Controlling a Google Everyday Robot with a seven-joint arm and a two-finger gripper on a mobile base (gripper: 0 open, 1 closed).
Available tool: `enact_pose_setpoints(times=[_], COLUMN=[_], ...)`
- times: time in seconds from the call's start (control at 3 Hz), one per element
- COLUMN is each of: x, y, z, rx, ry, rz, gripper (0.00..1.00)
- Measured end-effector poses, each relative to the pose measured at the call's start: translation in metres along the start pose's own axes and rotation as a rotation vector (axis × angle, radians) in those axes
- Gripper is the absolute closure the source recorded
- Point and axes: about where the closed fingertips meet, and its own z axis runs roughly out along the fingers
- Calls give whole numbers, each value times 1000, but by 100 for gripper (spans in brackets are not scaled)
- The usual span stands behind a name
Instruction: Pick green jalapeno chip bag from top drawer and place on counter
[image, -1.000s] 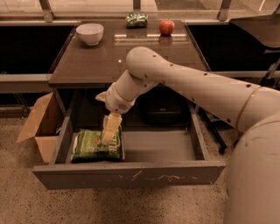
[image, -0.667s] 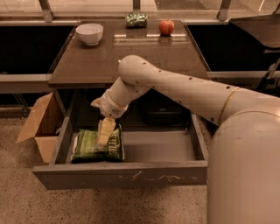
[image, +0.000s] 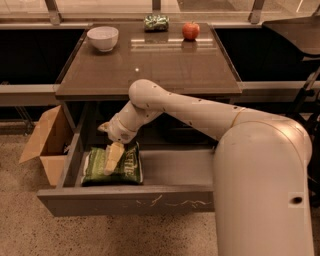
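The green jalapeno chip bag (image: 95, 169) lies flat at the left end of the open top drawer (image: 125, 201), white lettering up. My gripper (image: 112, 158) points down from the pale arm and sits right over the middle of the bag, at or just above its surface. The arm reaches in from the right, under the front edge of the counter (image: 150, 67). Part of the bag is hidden behind the gripper.
On the counter stand a white bowl (image: 102, 37) at back left, a small shiny green packet (image: 156, 22) and a red apple (image: 190, 30) at the back. An open cardboard box (image: 45, 145) sits on the floor left of the drawer.
The gripper has moved left and lower, from above the bag's right part down onto its middle. The bag has not moved.
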Motion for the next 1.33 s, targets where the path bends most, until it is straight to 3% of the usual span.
enact_pose_setpoints(times=[0.67, 1.0, 1.33], x=[11, 11, 8], y=[-7, -6, 0], z=[27, 29, 29], rx=[-14, -14, -11], ry=[-28, -34, -51], rz=[22, 29, 39], gripper=[0, 17, 41])
